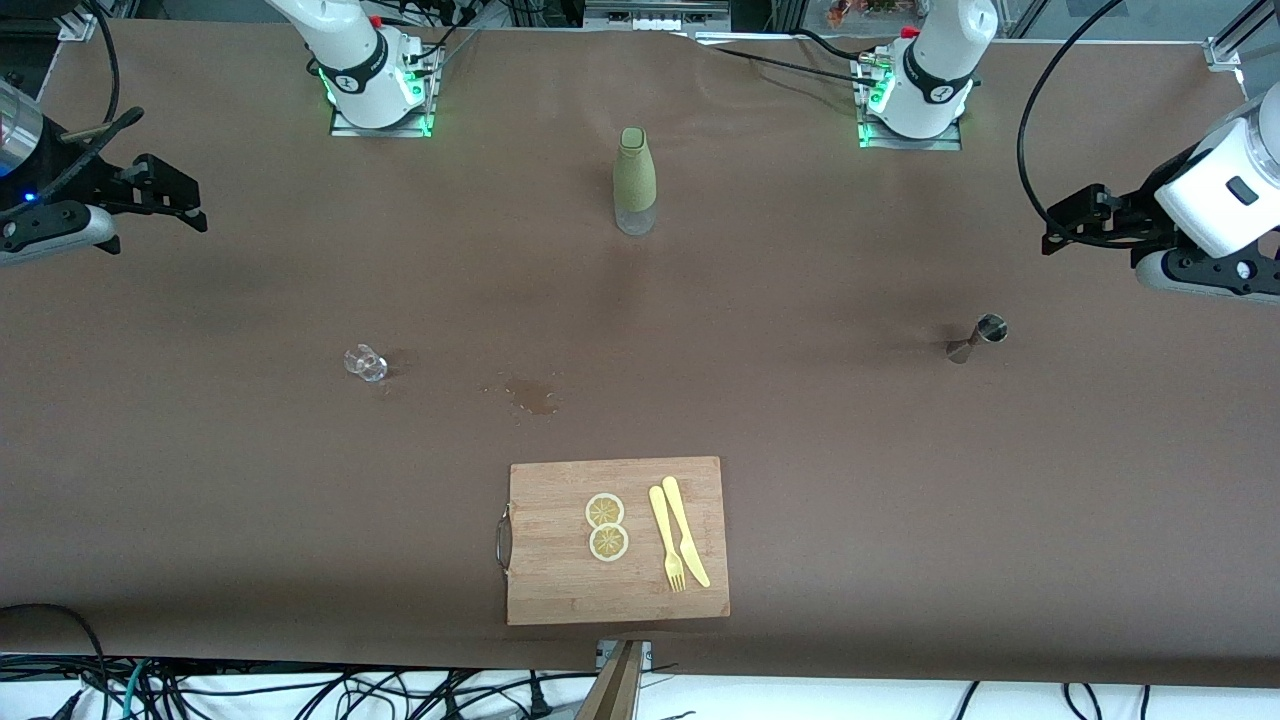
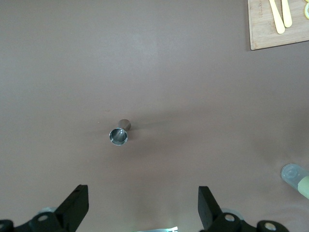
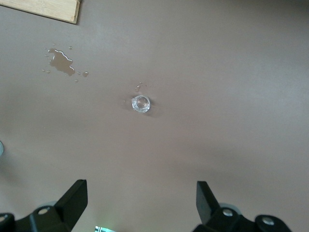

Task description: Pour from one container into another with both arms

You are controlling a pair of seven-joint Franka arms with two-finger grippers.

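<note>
Grippers hang high at both ends of the brown table [image 1: 200, 480], each spread wide and holding nothing. Going across the front view from the right arm's end: the right gripper [image 1: 185, 205] hovers over bare table at that end, its jaws released, and in its own wrist view its two black fingers [image 3: 72, 200] stand far apart with the table showing between them. Below it, well apart, a small clear glass [image 1: 366, 363] stands on the table; the right wrist view looks straight down into the glass [image 3: 140, 103]. Beside that, toward the middle, a small puddle [image 1: 532, 396] wets the cloth. A green bottle [image 1: 635, 180] with a clear base stands upright mid-table, farther from the front camera than everything else, between the two arm bases. Nearest the front camera lies a wooden board [image 1: 560, 590] with a metal handle; on it rest two lemon slices [image 1: 606, 526], touching each other, and just beside them a yellow fork [image 1: 667, 541] and knife [image 1: 686, 533] side by side. Toward the left arm's end a steel jigger [image 1: 978, 338] stands upright, its open mouth seen from above in the left wrist view [image 2: 119, 135]. The left gripper [image 1: 1070, 222] hovers over that end, jaws released, fingers [image 2: 77, 205] wide apart.
</note>
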